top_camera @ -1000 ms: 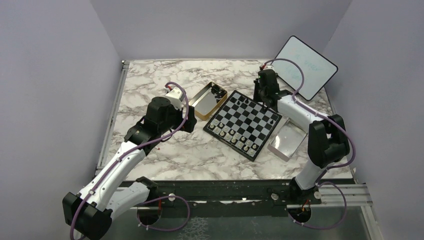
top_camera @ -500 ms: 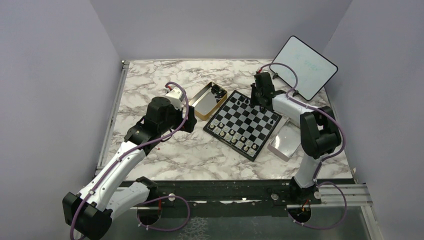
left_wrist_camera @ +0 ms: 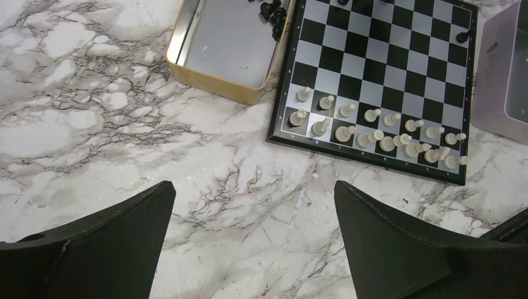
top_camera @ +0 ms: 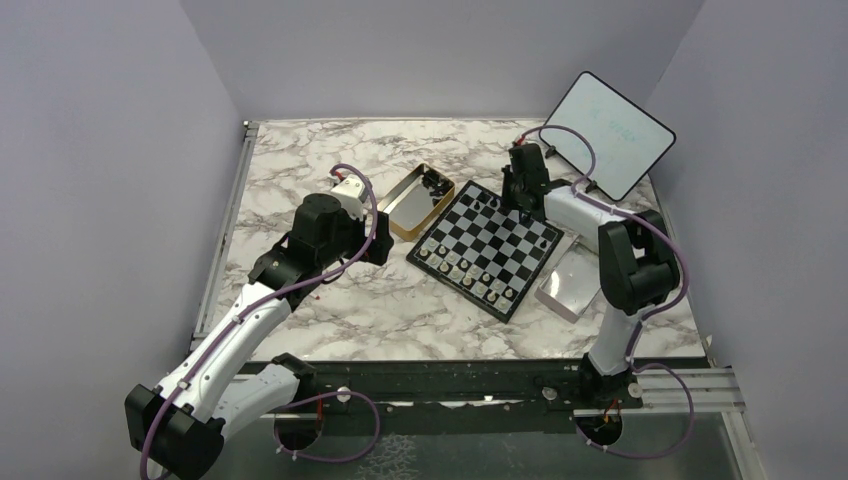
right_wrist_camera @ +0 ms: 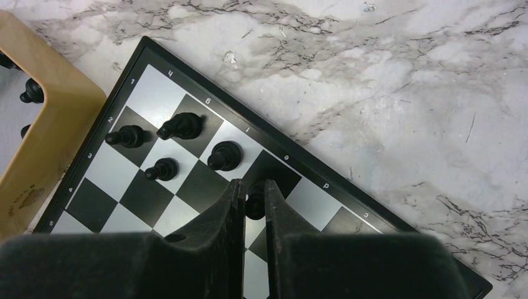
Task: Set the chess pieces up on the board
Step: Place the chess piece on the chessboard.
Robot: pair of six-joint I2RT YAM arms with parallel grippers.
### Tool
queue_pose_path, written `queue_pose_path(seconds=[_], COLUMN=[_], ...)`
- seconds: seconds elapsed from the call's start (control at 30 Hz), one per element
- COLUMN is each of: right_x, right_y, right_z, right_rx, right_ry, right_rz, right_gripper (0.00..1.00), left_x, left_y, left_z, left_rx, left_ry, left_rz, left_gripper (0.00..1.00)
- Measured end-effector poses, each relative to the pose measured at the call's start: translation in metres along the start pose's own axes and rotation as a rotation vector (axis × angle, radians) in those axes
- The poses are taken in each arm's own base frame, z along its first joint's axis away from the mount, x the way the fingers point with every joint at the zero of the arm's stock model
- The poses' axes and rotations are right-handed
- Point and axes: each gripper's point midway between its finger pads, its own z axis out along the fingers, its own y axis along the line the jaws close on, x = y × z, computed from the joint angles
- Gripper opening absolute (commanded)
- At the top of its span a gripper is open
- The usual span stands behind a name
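The chessboard [top_camera: 490, 245] lies mid-table; it also shows in the left wrist view [left_wrist_camera: 380, 68] and the right wrist view [right_wrist_camera: 187, 180]. Pale pieces [left_wrist_camera: 373, 134] fill its near two rows. Several black pieces [right_wrist_camera: 174, 146] stand at its far corner. My right gripper [right_wrist_camera: 252, 198] is shut on a black piece [right_wrist_camera: 254, 204] over the board's far edge row; it shows in the top view [top_camera: 522, 205]. My left gripper [left_wrist_camera: 255, 237] is open and empty over bare marble, left of the board, also in the top view [top_camera: 375, 235].
A gold tin [top_camera: 418, 200] with black pieces [left_wrist_camera: 273, 9] in its far end sits left of the board. A silver tin lid [top_camera: 575, 280] lies right of the board. A white tablet [top_camera: 612, 135] leans at the back right.
My right gripper moved down over the board's far edge between one second and half a second ago, then almost stopped. The left arm has not moved.
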Motion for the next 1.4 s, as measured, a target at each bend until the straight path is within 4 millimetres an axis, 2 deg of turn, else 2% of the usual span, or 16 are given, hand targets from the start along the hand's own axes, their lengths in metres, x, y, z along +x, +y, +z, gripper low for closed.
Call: queue_pose_path(seconds=[0.5, 1.33, 1.4], right_x=[-0.0076, -0.0061, -0.0066], right_y=[-0.0001, -0.0016, -0.0014], right_z=[0.0084, 0.0076, 0.0080], right_rx=[-0.007, 0.001, 0.002], right_ry=[-0.007, 0.035, 0.036], right_rz=[0.010, 0.015, 0.015], right_gripper=[0.15, 0.15, 0.18], left_x=[0.0001, 0.0007, 0.0006], left_y=[0.0000, 0.0001, 0.0001], left_z=[0.0001, 0.0008, 0.0008], left_rx=[0.000, 0.000, 0.000], left_ry=[0.000, 0.003, 0.003], left_rz=[0.000, 0.000, 0.000], left_gripper=[0.99, 0.99, 0.99])
